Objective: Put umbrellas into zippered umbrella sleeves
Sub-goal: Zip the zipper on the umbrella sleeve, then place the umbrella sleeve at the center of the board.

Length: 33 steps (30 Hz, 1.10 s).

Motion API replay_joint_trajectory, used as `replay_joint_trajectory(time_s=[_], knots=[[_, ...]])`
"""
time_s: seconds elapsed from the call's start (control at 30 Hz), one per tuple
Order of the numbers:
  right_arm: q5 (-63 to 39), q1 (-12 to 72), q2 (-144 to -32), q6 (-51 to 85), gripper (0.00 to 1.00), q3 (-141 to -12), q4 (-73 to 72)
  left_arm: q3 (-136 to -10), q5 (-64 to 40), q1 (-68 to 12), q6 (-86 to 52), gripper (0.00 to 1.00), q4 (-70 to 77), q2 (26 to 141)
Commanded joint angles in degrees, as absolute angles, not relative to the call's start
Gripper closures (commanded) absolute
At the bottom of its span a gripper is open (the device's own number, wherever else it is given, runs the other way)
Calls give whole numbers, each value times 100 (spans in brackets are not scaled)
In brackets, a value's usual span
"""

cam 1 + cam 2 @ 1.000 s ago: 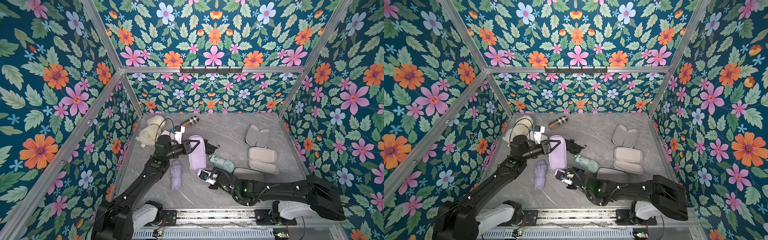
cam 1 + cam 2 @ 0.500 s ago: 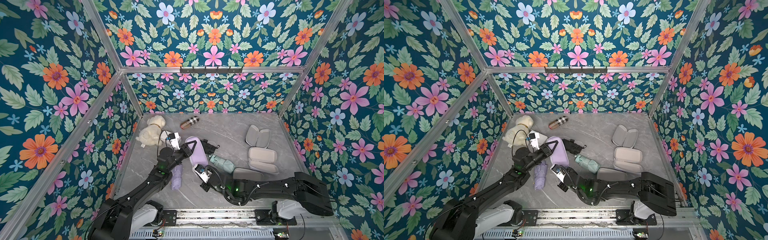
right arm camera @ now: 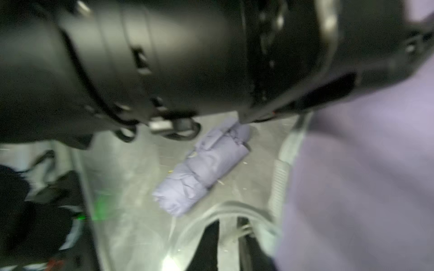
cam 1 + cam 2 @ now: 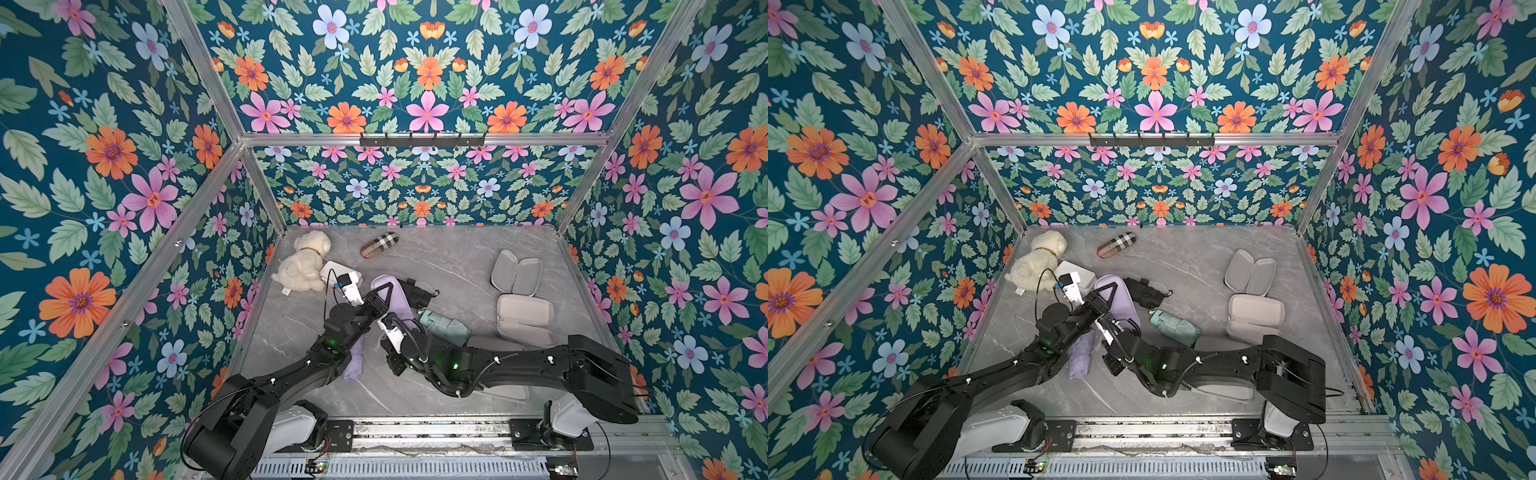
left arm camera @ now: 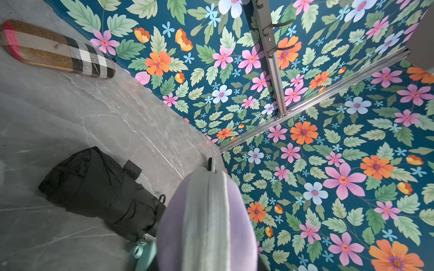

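My left gripper (image 4: 384, 296) is shut on the closed lavender sleeve (image 4: 402, 305), holding it tilted off the table; the sleeve's grey zip band (image 5: 206, 218) shows at the bottom middle of the left wrist view. A lavender umbrella (image 4: 355, 362) (image 3: 202, 169) lies on the table under my left arm. Past the sleeve lie the black umbrella (image 4: 417, 291) (image 5: 98, 187) and the mint green umbrella (image 4: 442, 326). My right gripper (image 3: 227, 244) hovers by the sleeve's near end, pointing toward the lavender umbrella. Its blurred fingers stand apart with nothing between them.
Two open grey-lined sleeves (image 4: 515, 272) (image 4: 525, 316) lie at the right, and another (image 4: 490, 345) is partly under my right arm. A plush dog (image 4: 303, 266), a white box (image 4: 340, 272) and a tan plaid capsule (image 4: 379, 245) sit at the back. Flowered walls enclose the table.
My left gripper has turned the lavender sleeve and lowered it a little. My right arm has swung left toward the sleeve's near end, and its jaws have parted from shut.
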<state>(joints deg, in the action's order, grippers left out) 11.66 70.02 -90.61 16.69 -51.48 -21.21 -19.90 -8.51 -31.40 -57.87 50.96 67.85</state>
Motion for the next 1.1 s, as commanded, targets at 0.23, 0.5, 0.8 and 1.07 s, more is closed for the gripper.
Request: replay_joint_trajectory(time_s=[0.23,0.5,0.8,1.07], knots=[[-2029,4838,-7250,3191,32,-4289,-289,-2300,-3383,-2373,-5730,99,5310,7032],[-3391,4641,-7916,4075,28,-4364,-2058,-2309,-3675,-2675,-6249,90,6149,7301],[-3297,4504,-8299,5031,87,-4017,-3974,-2588,-3168,-2688,-5424,47,3839,6571],[-2484,4662,-8440,4859,100,-4589,-2402,-4861,1005,-2249,-3400,19,-2600,5782]])
